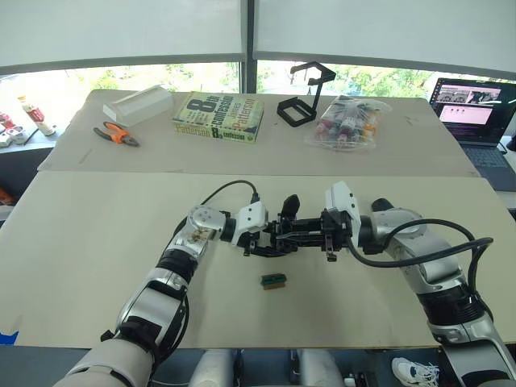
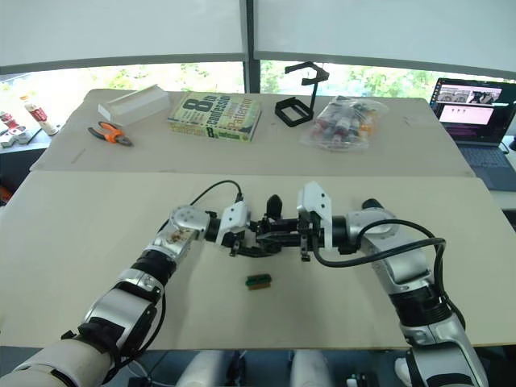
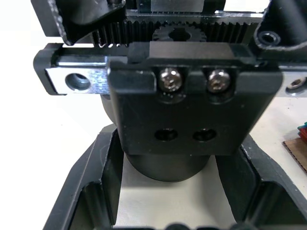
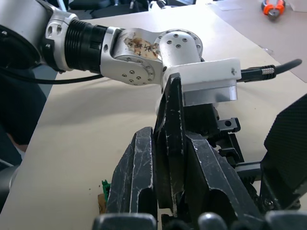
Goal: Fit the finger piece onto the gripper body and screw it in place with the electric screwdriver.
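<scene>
Between both claws, left claw (image 1: 260,240) clasps the gripper body (image 3: 192,115).

Matt black plastic gripper body (image 3: 192,115) with two glossy silvery metal screw heads and a brushed metal rail; scuffed black plastic finger piece (image 4: 168,158); matt beige tabletop (image 1: 97,234).

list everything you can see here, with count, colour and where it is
gripper body: 1, black, held above near table between both tools
block: 1, green-brown, near table
book: 1, green, far table
pliers: 1, orange, far table left
box: 1, white, far table left
wire stand: 1, black, far table
bag of bottles: 1, clear, far table
laptop: 1, dark, right
left tool: black, gripping body's base
right tool: black, shut on a black piece
</scene>
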Controlling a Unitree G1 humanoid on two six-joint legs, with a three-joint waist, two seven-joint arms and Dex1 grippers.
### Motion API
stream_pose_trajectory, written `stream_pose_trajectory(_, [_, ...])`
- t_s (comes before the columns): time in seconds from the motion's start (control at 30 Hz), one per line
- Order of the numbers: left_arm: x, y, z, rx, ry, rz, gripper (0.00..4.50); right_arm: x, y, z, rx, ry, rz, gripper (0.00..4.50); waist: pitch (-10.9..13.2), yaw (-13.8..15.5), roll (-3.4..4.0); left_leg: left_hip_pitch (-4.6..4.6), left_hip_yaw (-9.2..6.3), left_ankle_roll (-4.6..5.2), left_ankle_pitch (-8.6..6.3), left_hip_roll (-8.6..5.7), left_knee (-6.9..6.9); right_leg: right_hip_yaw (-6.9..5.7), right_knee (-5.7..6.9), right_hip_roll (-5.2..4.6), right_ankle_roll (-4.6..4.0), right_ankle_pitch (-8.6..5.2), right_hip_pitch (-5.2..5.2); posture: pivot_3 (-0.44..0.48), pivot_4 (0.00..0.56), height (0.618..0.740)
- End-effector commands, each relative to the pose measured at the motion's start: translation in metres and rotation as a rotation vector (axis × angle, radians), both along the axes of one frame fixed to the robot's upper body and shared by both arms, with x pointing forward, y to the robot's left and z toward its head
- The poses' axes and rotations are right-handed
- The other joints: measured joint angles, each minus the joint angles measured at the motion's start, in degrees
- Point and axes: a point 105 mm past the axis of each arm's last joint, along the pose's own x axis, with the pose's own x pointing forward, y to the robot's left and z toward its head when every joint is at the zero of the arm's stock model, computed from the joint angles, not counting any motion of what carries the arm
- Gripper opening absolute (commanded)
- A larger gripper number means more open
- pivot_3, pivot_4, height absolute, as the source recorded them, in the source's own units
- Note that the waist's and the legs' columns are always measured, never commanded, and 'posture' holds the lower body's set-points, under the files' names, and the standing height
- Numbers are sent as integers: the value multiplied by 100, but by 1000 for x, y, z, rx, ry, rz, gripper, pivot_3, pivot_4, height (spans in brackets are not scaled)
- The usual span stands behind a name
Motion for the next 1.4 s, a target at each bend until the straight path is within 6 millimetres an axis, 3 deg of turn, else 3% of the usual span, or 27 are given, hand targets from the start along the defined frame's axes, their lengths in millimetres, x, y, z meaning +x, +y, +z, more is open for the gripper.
stream_pose_trajectory(0.03, [-1,-7,8,-13,-26,-33,2268,8,-21,-49,-147,169,-136,385,0,2,0,1,0,-2,1,1,-5,-1,2,0,-1,0,-2,0,150,740])
stream_pose_trajectory(0.57, [-1,-6,8,-12,-27,-30,2268,4,-19,-36,-132,123,-52,385,0,5,0,0,-1,-4,3,-2,-11,-1,1,1,-2,1,-4,0,150,740])
stream_pose_trajectory(0.77, [0,-6,8,-8,-26,-30,2268,-4,-13,-10,-43,58,5,385,0,21,0,-4,-1,-3,2,-3,-12,-1,-1,1,-1,0,-4,0,150,740])
stream_pose_trajectory(0.8, [0,-6,8,-7,-26,-30,2268,-6,-13,-5,-24,42,12,1404,0,27,0,-5,-1,-3,2,-3,-12,-2,-1,1,-1,0,-4,0,150,740])
stream_pose_trajectory(0.93, [-1,-5,4,-3,-21,-30,2268,-15,-16,13,0,-56,32,2773,3,6,5,-49,1,-35,21,-8,-7,-5,4,0,0,2,-35,0,150,740])
stream_pose_trajectory(1.23, [-6,-6,-4,-7,1,-23,2268,-17,-32,31,-20,-126,-42,2833,3,16,4,-54,0,-26,16,-6,-6,-9,-3,0,4,0,-32,0,150,740])
stream_pose_trajectory(1.4, [-7,-7,-4,-14,4,-24,2268,-21,-30,35,21,-72,-59,2833,3,24,4,-55,0,-25,15,-6,-5,-9,-4,-1,4,0,-32,0,150,740])
